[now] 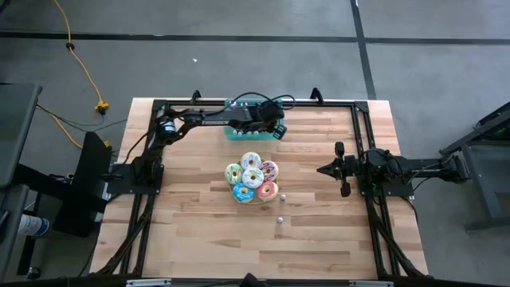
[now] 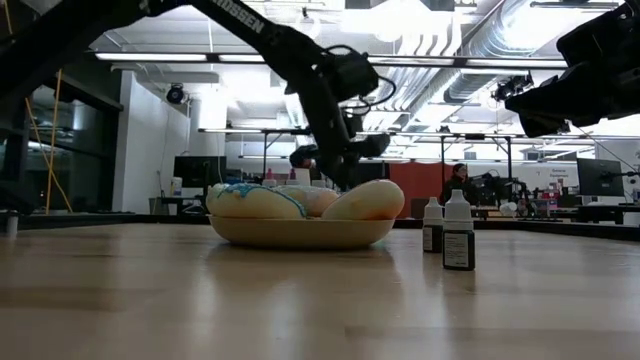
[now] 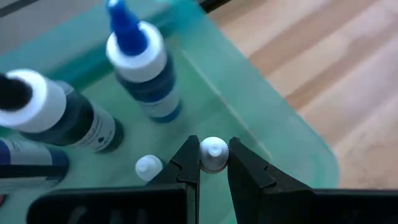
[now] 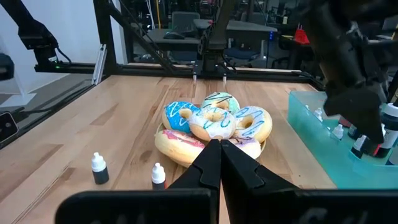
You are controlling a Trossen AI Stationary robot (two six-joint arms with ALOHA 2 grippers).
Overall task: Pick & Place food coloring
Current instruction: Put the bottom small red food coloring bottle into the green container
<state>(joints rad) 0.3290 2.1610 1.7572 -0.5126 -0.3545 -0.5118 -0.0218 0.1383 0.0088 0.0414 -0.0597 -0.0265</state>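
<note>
Closed down on a tiny white bottle cap (image 3: 213,154): left gripper (image 3: 212,167), fingers pinching the cap from both sides, inside the translucent teal tray (image 3: 273,127). Sits in the high view at upper centre of the frame, left gripper (image 1: 275,127) over the tray (image 1: 233,132) by the table's far edge. Right gripper (image 4: 219,163) pressed fully together, holding nothing, parked at right of centre in the high view (image 1: 322,169), pointing toward the donuts.

Food coloring bottles tiny, with white nozzle caps. In the left wrist view: one with a blue tip (image 3: 140,65) standing upright in the tray, white-collared over a blue body; a dark one (image 3: 59,112) with a white band at left; another small white cap (image 3: 149,167) just beside the gripped one. Two more bottles stand apart on the bare wood, seen in the right wrist view at lower left, dark bodies and white tops (image 4: 98,168) (image 4: 158,176); in the low view the same pair stands upright right of centre (image 2: 458,232) (image 2: 432,225), just right of the plate. Further bottles in the tray show at right in the right wrist view (image 4: 359,143).

Plate of frosted donuts (image 1: 253,177) at centre of the wooden table (image 1: 191,231), between the tray and the loose bottles; blue, white, pink and mint-green icing (image 4: 214,121). Left arm (image 4: 345,56) partly covers the tray in the right wrist view. A person (image 2: 459,185) far off in the room behind.
</note>
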